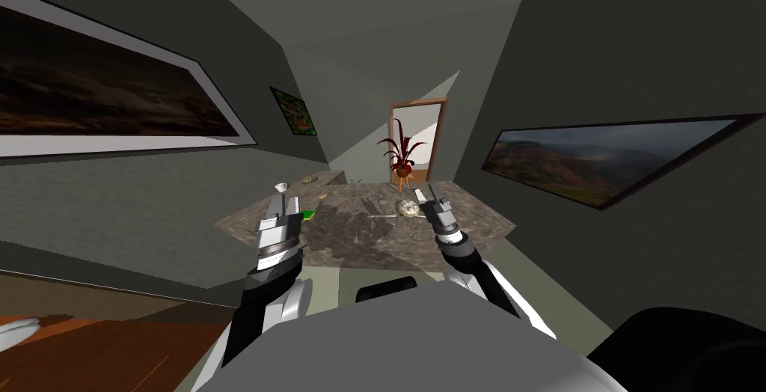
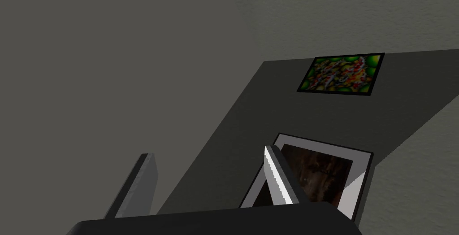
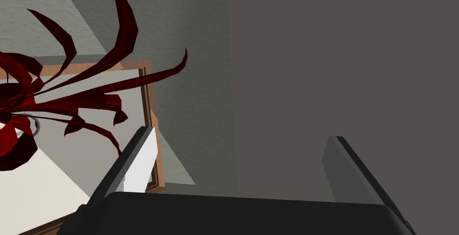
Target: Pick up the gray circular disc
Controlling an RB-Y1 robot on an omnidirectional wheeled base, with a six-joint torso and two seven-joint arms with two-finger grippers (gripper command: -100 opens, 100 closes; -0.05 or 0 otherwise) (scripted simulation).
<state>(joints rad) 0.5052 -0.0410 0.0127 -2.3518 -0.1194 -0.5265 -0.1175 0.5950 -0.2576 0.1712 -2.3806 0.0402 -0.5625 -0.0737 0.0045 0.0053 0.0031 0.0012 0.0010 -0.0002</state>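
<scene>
A desk (image 1: 475,219) with a mottled brown-grey stone top is seen in the head view, and both arms are held out over its near part. The pale grey, speckled circular disc (image 1: 408,207) lies flat on the desk top towards its right of centre, just beside the right pincer (image 1: 426,192) and on that pincer's left. Whether the two touch cannot be told. In the right wrist view the right pincer is released, with its two thin light grey fingers (image 3: 139,163) standing wide apart and nothing held between them.

The left pincer (image 1: 286,204) is held above the left part of the desk, well apart from the disc. It too is released, and its blades are spread with nothing between them in the left wrist view.

A small bright green flat object (image 1: 307,215) lies just beside the left pincer. Farther back a small white cup (image 1: 281,186) stands upright, and a flat tan round piece (image 1: 310,179) lies near the desk's far left corner. A thin white strip (image 1: 383,217) lies between the two pincers, near the disc. At the far edge of the desk a plant with long dark red leaves (image 1: 402,148) stands upright in an orange pot (image 1: 403,173), and a brown wooden door frame (image 1: 442,133) is seen behind it.
</scene>
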